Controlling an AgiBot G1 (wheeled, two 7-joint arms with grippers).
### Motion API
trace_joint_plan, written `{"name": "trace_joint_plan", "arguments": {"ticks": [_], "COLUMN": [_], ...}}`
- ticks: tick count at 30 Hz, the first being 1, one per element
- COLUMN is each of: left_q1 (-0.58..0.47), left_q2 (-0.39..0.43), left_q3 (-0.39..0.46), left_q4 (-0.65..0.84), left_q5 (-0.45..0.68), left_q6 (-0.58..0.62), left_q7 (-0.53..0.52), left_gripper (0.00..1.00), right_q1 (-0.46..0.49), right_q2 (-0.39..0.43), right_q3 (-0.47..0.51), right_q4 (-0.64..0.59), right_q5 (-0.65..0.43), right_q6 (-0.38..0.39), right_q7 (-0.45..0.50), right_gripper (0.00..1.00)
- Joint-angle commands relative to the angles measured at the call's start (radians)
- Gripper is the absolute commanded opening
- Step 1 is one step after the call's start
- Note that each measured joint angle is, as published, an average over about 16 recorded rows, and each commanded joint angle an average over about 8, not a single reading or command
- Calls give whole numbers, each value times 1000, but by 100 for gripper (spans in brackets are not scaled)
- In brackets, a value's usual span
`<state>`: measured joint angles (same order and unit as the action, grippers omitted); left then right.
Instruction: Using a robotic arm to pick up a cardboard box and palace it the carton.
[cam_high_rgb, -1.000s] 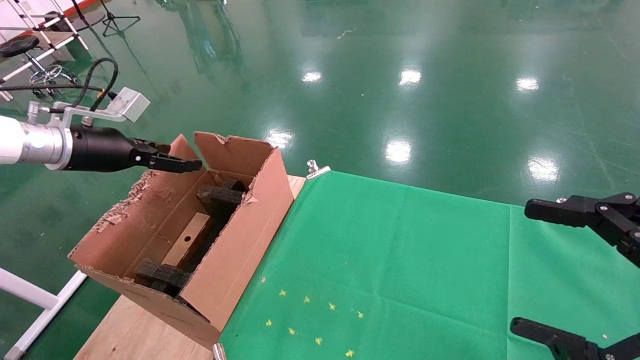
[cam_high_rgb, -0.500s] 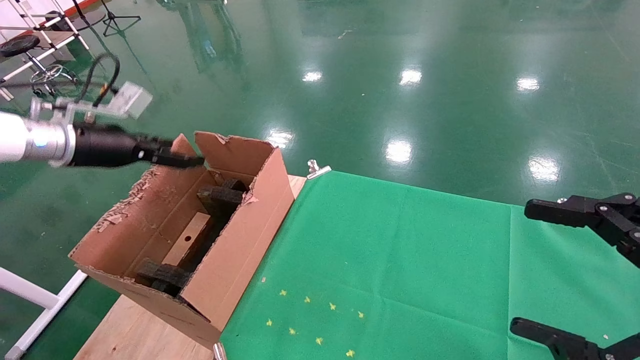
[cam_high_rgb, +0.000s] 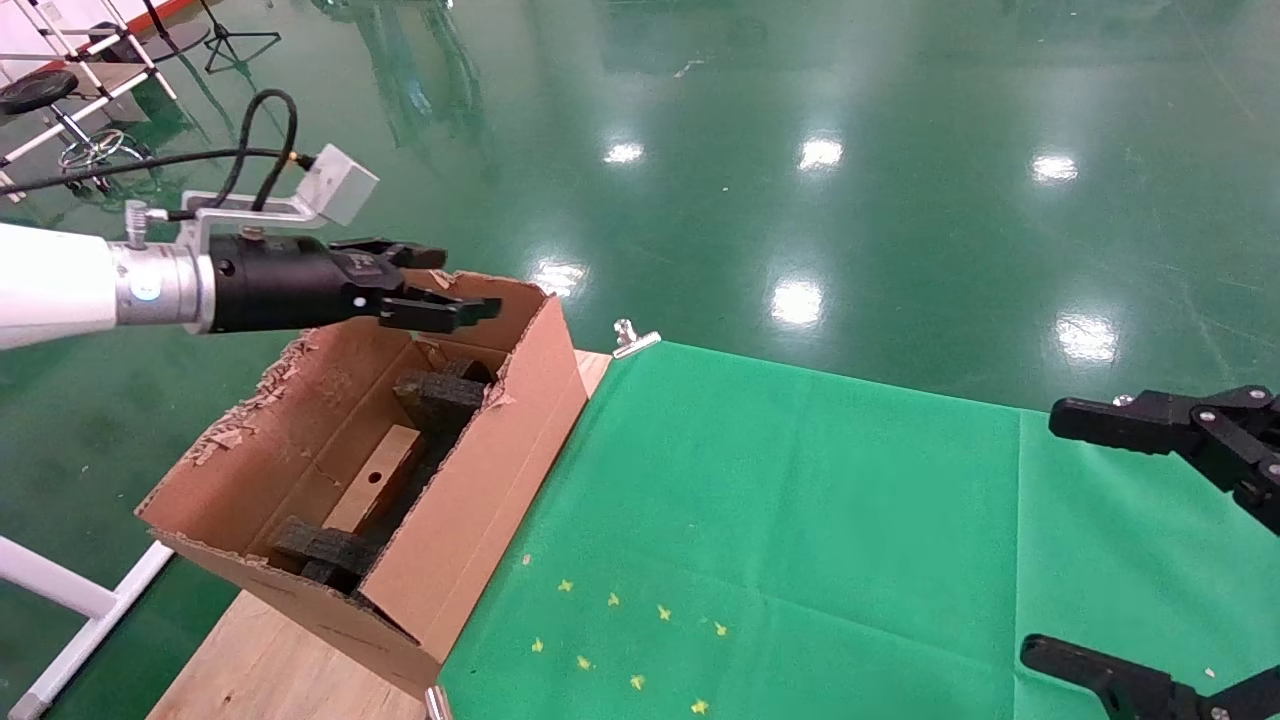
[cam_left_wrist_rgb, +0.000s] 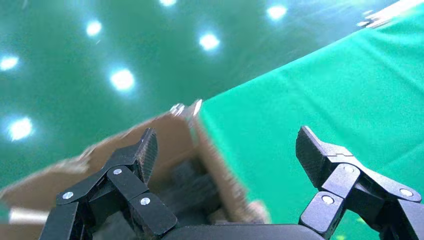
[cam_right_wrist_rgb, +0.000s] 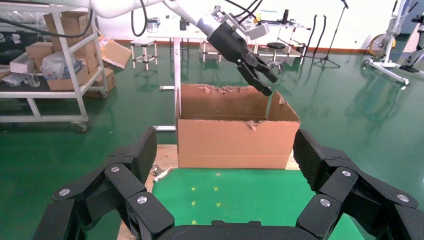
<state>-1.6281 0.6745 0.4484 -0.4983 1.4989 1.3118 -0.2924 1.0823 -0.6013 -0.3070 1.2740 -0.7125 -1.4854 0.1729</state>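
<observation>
I see the carton (cam_high_rgb: 380, 480) at the table's (cam_high_rgb: 800, 520) left edge. My left gripper (cam_high_rgb: 445, 290), jaws released and empty, has risen and spread over the carton's far end since a second ago; it could snag the torn flap. The right gripper (cam_high_rgb: 1130, 545) idles, jaws released, at the right edge

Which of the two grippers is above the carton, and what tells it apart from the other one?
The left gripper, open and empty on its white arm, hangs over the carton's far end. The all-black right gripper sits over the green cloth.
</observation>
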Motion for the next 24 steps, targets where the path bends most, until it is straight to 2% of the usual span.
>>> {"name": "trace_joint_plan", "arguments": {"ticks": [1, 24], "left_q1": [27, 336], "left_q2": [-3, -38], "left_q3": [-8, -102], "left_q4": [-38, -476], "left_q5": [-37, -466], "left_q6": [9, 111], "left_q7": [5, 63], "left_gripper": [100, 100], "right_q1": [0, 0], "right_q2": [0, 0], "right_q3": [0, -1], "right_q4": [0, 0], "right_q5": [0, 1], "right_q6": [0, 0], "right_q7": [0, 0], "right_gripper": [100, 100]}}
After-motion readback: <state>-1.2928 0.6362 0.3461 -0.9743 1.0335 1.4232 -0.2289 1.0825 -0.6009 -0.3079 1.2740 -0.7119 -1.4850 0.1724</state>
